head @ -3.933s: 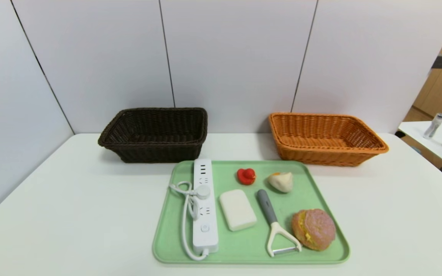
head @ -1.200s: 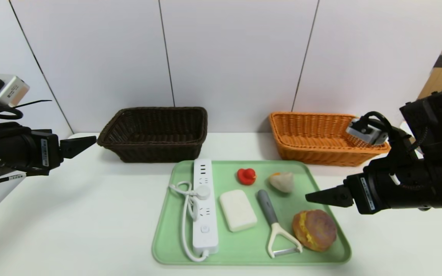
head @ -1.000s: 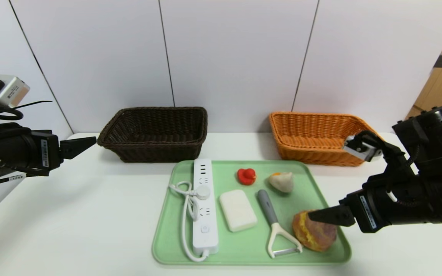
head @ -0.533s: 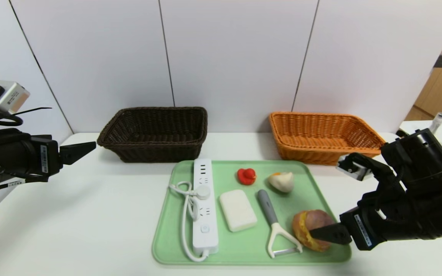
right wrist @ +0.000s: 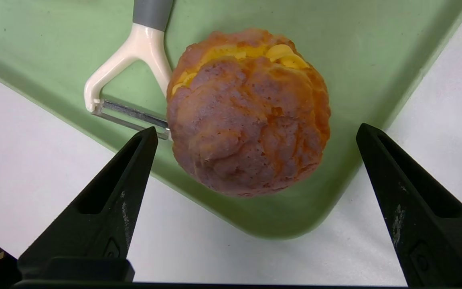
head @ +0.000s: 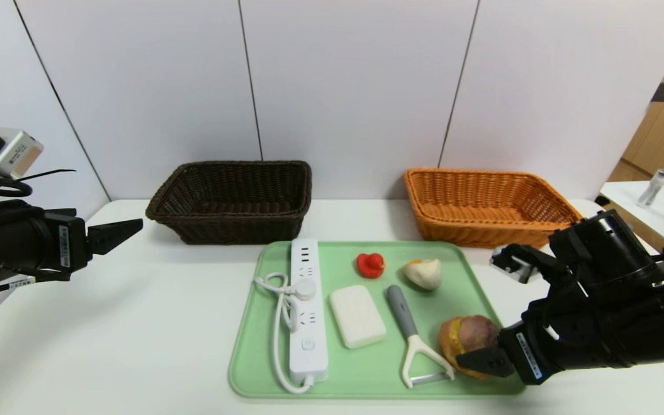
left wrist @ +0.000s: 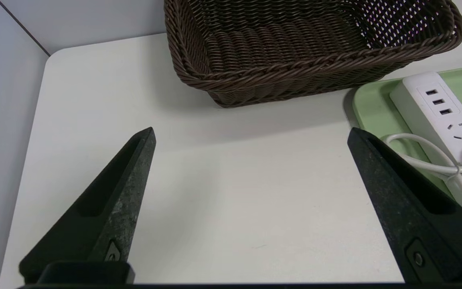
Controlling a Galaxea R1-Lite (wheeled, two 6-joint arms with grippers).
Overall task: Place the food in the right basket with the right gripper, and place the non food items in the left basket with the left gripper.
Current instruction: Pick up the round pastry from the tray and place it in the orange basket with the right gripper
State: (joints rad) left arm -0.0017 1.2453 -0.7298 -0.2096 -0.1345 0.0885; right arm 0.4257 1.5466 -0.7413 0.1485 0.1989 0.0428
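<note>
The pink-brown bun (head: 463, 339) (right wrist: 251, 112), one piece of the food, lies at the near right corner of the green tray (head: 361, 377). My right gripper (head: 478, 362) (right wrist: 257, 128) is open and low, one finger on each side of the bun, touching nothing. The cream dumpling bun (head: 422, 272) sits farther back. The power strip (head: 306, 305), soap bar (head: 357, 315), peeler (head: 410, 328) and red duck (head: 370, 264) also lie on the tray. Behind it stand the dark brown left basket (head: 234, 199) and the orange right basket (head: 487, 207). My left gripper (head: 121, 230) (left wrist: 252, 130) hangs open at the far left, holding nothing.
White wall panels stand right behind both baskets. The peeler's blade (right wrist: 130, 114) lies next to the bun and close to one right finger. A side table with a bottle (head: 652, 187) stands at the far right. Bare white tabletop lies left of the tray.
My right gripper has come down and toward the tray's near right corner, and its open fingers now flank the bun. The left gripper has risen. Nothing on the tray has moved.
</note>
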